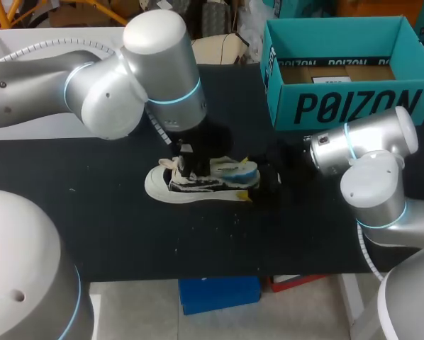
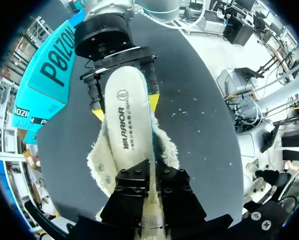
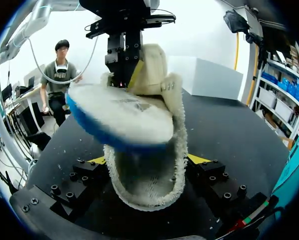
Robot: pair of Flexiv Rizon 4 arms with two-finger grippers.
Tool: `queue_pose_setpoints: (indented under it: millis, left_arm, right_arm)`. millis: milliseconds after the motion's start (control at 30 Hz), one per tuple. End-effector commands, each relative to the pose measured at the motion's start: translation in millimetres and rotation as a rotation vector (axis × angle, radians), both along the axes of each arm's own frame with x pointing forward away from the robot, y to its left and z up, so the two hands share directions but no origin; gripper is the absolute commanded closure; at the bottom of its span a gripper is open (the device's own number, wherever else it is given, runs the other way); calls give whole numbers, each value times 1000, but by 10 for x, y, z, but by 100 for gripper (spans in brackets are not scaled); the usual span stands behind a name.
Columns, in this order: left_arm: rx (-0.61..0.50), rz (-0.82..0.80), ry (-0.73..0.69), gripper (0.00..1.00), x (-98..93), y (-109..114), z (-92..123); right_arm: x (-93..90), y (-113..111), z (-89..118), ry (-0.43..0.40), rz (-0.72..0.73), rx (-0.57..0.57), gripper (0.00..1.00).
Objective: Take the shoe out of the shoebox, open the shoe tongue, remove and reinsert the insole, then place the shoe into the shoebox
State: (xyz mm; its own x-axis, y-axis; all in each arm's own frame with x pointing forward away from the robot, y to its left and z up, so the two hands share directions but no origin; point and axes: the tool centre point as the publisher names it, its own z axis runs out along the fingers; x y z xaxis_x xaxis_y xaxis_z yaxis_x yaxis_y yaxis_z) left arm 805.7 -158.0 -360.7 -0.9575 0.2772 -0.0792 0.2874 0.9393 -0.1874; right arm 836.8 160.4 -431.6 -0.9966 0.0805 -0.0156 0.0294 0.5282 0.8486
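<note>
On the worktop, between my two arms, lies the shoe, toe to my left. My left pincer is closed on the insole, as far as I can judge; my right pincer clasps the heel from both sides. The insole runs along the shoe, and its free heel end points to the right pincer — the nearer one.

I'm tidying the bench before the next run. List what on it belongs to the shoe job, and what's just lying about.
Belongs to the job:
shoe
insole, partly out of the shoe
teal shoebox
left pincer
right pincer, at the shoe's heel

Just lying about:
white specks scattered on the black table
</note>
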Motion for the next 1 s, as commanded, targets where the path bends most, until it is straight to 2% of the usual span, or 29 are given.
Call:
queue_pose_setpoints:
  millis: [33, 100, 267, 667, 800, 900, 1000]
  left_arm:
    - [-40, -22, -33, 63, -20, -18, -126]
    - [-63, -42, -55, 58, -45, -24, -145]
    - [-114, -72, -100, 54, -105, -53, -185]
    - [-89, -60, -163, 54, -27, -164, -286]
    - [-97, -68, -178, 71, 19, -209, -273]
    - [-103, -73, -190, 76, 50, -242, -268]
    - [-115, -83, -191, 75, 81, -279, -278]
  right_arm:
    - [27, 8, -43, 1, 0, -1, 100]
    - [27, 8, -43, 1, 0, -1, 100]
    - [27, 8, -43, 1, 0, -1, 100]
    - [27, 8, -43, 1, 0, -1, 100]
    - [27, 8, -43, 1, 0, -1, 100]
    - [27, 8, -43, 1, 0, -1, 100]
    - [27, 8, -43, 1, 0, -1, 100]
